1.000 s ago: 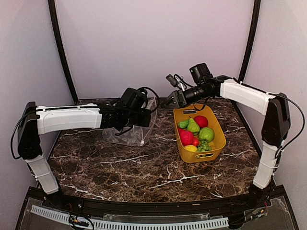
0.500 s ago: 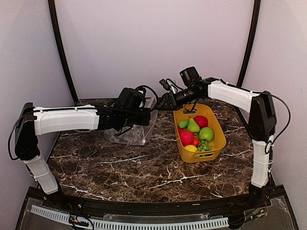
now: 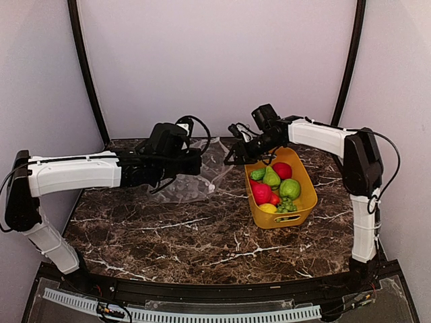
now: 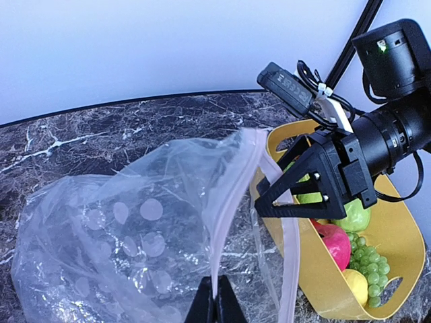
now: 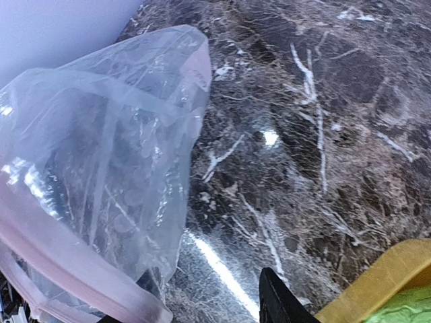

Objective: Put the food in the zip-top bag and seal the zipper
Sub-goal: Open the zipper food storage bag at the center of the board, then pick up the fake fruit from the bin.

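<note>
The clear zip-top bag (image 3: 192, 185) lies at the back of the table, its mouth lifted and facing the basket. My left gripper (image 3: 195, 162) is shut on the near lip's pale pink zipper (image 4: 229, 215); its fingertips (image 4: 215, 304) pinch the strip. The far lip's zipper strip (image 4: 291, 259) hangs loose. My right gripper (image 3: 233, 153) is open at the bag's mouth (image 5: 195, 313), with the pink strip (image 5: 67, 269) by its left finger. The food (image 3: 273, 188), red and green fruits, grapes and a yellow piece, sits in the yellow basket.
The yellow basket (image 3: 310, 190) stands right of the bag, close under my right arm; its wall shows in the left wrist view (image 4: 323, 282) and its corner in the right wrist view (image 5: 377, 289). Dark marble table (image 3: 168, 235); curved backdrop wall behind.
My right gripper has come down from over the basket's far end to the bag's mouth. My left arm has drawn back leftward, pulling the bag's lip up and the mouth open.
</note>
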{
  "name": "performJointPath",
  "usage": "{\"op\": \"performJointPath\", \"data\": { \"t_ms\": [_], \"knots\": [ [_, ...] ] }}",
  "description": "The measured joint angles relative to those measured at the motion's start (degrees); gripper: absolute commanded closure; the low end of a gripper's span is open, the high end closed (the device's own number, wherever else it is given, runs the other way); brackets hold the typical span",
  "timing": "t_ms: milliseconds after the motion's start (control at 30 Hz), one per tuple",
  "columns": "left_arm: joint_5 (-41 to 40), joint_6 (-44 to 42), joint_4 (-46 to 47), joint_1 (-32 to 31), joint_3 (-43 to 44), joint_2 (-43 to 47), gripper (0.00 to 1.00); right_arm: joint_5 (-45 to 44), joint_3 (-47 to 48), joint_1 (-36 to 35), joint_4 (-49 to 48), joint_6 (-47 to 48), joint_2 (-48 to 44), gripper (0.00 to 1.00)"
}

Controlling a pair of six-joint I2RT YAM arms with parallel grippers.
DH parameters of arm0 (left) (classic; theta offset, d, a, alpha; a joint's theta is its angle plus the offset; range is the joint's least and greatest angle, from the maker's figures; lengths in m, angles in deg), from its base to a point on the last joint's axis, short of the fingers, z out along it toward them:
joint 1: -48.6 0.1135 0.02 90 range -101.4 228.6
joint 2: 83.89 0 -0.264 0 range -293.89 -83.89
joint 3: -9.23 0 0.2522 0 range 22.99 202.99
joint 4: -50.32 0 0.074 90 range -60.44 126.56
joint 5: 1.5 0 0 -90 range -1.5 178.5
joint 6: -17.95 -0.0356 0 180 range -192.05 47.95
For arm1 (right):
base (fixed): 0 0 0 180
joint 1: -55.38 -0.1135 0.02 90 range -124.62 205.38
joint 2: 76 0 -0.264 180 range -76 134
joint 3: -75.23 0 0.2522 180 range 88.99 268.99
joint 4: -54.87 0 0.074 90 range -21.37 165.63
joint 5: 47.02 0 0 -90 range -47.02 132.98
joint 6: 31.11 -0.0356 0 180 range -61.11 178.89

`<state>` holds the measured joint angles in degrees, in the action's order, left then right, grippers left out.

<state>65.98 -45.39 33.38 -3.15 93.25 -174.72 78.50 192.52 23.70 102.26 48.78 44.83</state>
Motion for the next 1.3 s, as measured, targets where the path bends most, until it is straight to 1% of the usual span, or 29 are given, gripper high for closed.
{"op": "performJointPath", "data": {
  "t_ms": [67,133,233,300,367,433,533,600,700,767,900,967,1133,1300],
  "knots": [
    [-0.5,-0.2,0.7,0.0,-1.0,1.4,0.99,-0.4,-0.5,0.8,0.3,0.9,-0.1,0.51],
    [-0.7,-0.4,1.3,0.0,-1.3,1.8,0.99,0.9,-0.4,1.3,0.5,2.5,-0.1,0.47],
    [-0.6,-0.4,1.9,0.0,-1.7,1.8,0.99,4.1,0.2,1.3,2.6,7.0,-0.8,0.38],
    [-0.6,-0.4,1.9,0.0,-2.0,1.7,0.99,5.7,0.0,1.2,5.0,11.5,-3.0,0.32],
    [-0.5,-0.4,1.9,0.0,-2.2,1.5,0.99,6.5,-1.5,1.3,6.3,15.2,-7.1,0.28],
    [-0.4,-0.5,1.9,0.0,-2.4,1.1,0.99,7.3,-4.5,2.1,7.2,19.6,-13.4,0.26],
    [-0.1,-0.5,1.9,0.0,-3.0,0.7,0.99,7.7,-8.3,4.9,8.1,25.8,-22.1,0.22],
    [0.2,-0.5,2.0,0.0,-3.5,0.5,0.99,6.3,-10.4,6.4,8.4,29.1,-25.0,0.20],
    [0.5,-0.6,2.0,0.0,-4.1,0.5,0.99,3.4,-14.8,7.6,8.7,33.2,-25.4,0.09],
    [0.7,-0.7,2.1,0.0,-4.3,0.5,0.99,2.0,-17.3,7.5,9.5,35.2,-22.4,0.02],
    [0.7,-1.0,2.1,0.0,-4.3,0.5,0.99,0.1,-18.8,7.4,10.9,36.7,-14.5,0.01],
    [0.7,-1.2,2.1,0.0,-4.3,0.5,0.99,-0.6,-18.8,7.4,11.1,36.9,-12.4,0.01],
    [0.7,-1.4,2.1,0.0,-4.7,0.5,0.99,-1.1,-18.7,7.4,11.0,36.9,-10.8,0.01],
    [0.7,-1.4,1.8,0.0,-5.0,0.5,0.99,-1.1,-18.7,7.4,11.2,37.3,-10.8,0.07]
  ]
}}
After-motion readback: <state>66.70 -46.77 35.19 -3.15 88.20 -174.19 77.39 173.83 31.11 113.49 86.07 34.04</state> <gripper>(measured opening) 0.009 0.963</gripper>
